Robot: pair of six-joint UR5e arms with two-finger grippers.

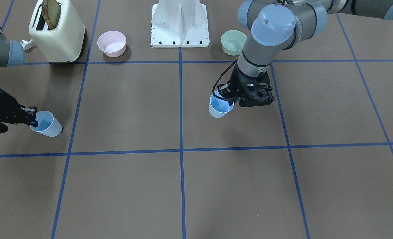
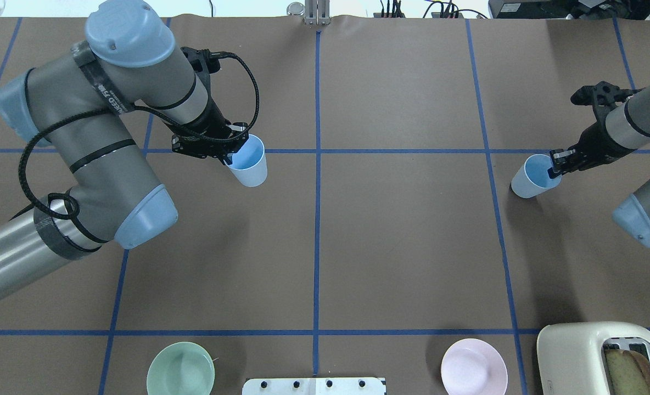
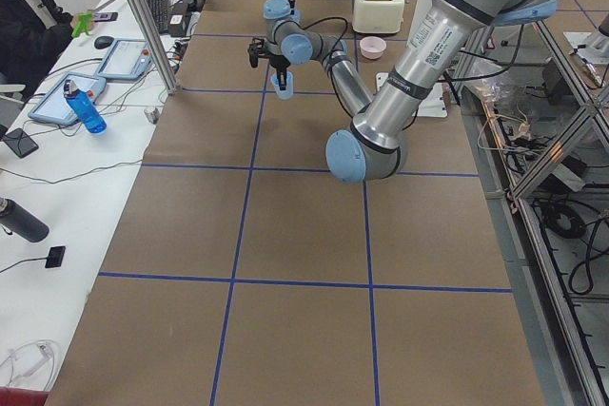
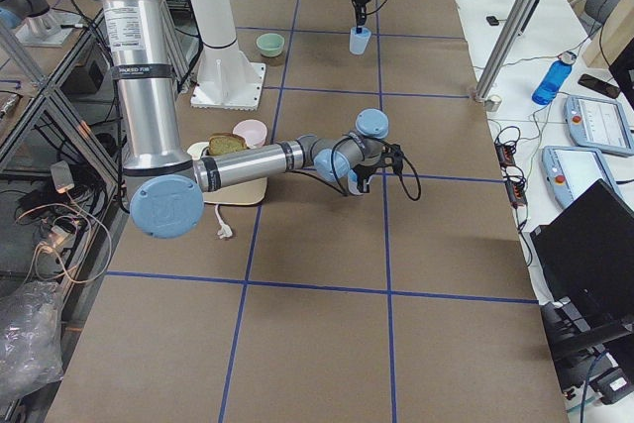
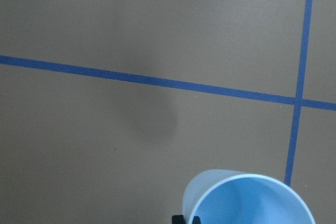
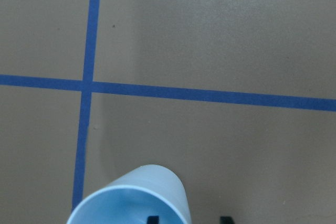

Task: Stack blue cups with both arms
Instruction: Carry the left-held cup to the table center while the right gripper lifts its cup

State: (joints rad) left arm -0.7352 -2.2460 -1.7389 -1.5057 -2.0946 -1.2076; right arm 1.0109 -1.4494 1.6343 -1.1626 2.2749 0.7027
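Two pale-blue cups. My left gripper (image 2: 230,154) is shut on the rim of one blue cup (image 2: 249,162) and holds it above the table, with its shadow apart below it. That cup also shows in the front view (image 1: 219,107) and in the left wrist view (image 5: 247,199). My right gripper (image 2: 554,166) is open, with one finger inside and one outside the rim of the other blue cup (image 2: 532,176). That cup also shows in the front view (image 1: 47,124) and in the right wrist view (image 6: 134,199). It seems to stand on the table.
Along the robot's side of the table are a cream toaster (image 1: 57,33) with a slice of bread, a pink bowl (image 1: 112,43), the white pedestal base (image 1: 180,25) and a pale-green bowl (image 1: 233,42). Blue tape lines grid the brown table (image 1: 183,186).
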